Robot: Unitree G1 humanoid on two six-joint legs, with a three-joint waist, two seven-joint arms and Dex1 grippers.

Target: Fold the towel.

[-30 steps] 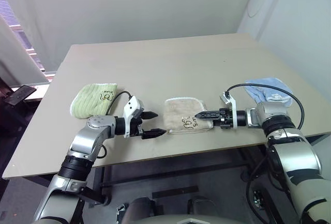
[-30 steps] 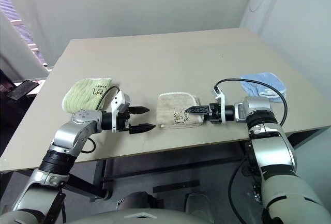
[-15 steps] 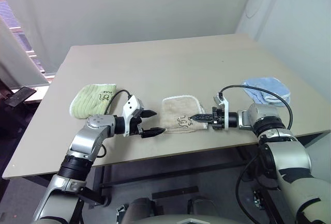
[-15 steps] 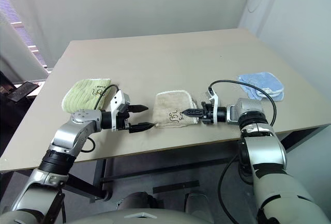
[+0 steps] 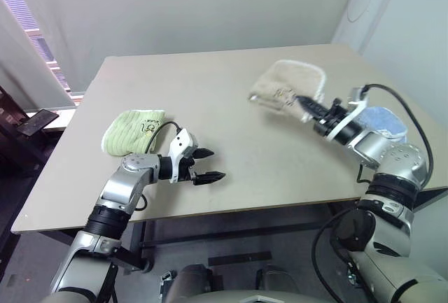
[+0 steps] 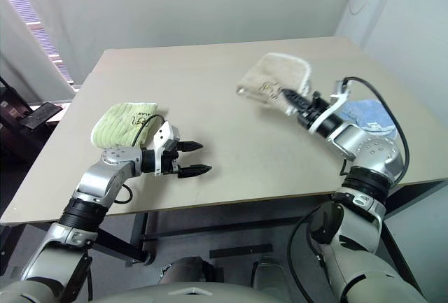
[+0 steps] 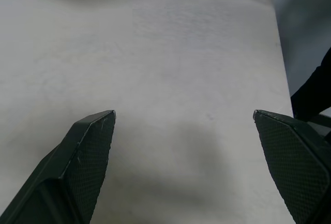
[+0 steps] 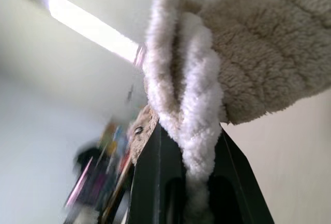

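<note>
Above the far right part of the tan wooden table (image 5: 210,93), the beige terry towel with its thick white corded edge (image 5: 290,86) now hangs in the air, where a moment ago it lay flat near the front edge between the two arms. The right gripper (image 5: 302,100) has its black fingers clamped together on the doubled corded edge; the right wrist view shows that cord (image 8: 191,131) pinched tight between them. It has swung up and away from the front edge, taking the whole towel off the table.

The left gripper (image 5: 210,165) has kept to its place low over the table near the front edge, fingers spread wide with only bare surface between them.

To my eye the lift is meant to carry the folded towel over to the light-blue cloth at the right; the folding is already done, and held by one hand it hangs out as a flat pad. The left gripper will likely not have to take a second corner.

The small light-green ribbed cloth with dark print (image 5: 133,130) lies near the left edge, just behind the left arm. The small light-blue cloth (image 5: 385,121) by the right edge is partly hidden behind the right arm. The towel is blurred, so I cannot make out its layers or free corners.
</note>
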